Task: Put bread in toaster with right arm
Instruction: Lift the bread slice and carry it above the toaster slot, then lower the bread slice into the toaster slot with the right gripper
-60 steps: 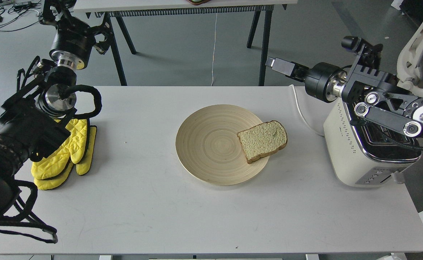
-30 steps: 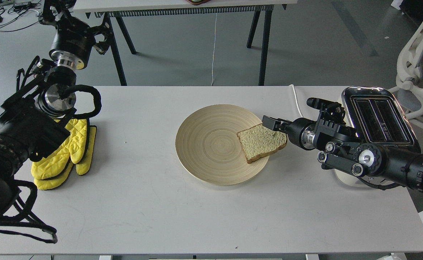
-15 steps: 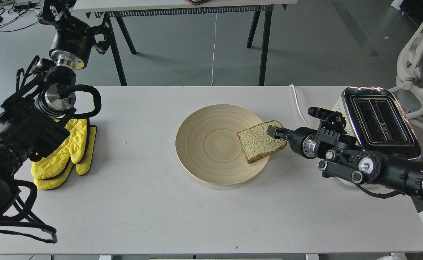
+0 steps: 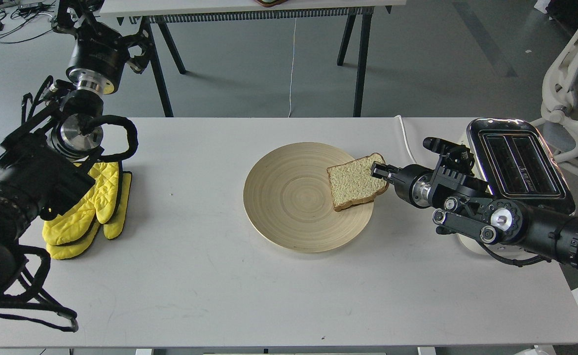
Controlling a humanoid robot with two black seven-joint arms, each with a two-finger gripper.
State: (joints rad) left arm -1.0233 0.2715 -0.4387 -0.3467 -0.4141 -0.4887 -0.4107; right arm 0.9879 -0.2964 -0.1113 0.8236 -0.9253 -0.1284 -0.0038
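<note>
Both arms black w/ silver round joint caps; left arm (image 4: 37, 172) has thick looped cable, right arm (image 4: 506, 222) thin cables.

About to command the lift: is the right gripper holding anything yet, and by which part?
The right gripper pinches the bread slice by its right crust edge; the slice looks tilted up off the wooden plate.

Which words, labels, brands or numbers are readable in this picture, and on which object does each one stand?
None can be read.
The toaster: faint marks between the slots on its chrome top, too small and blurred to read.
The bread, plate and yellow oven mitts: no text visible.
</note>
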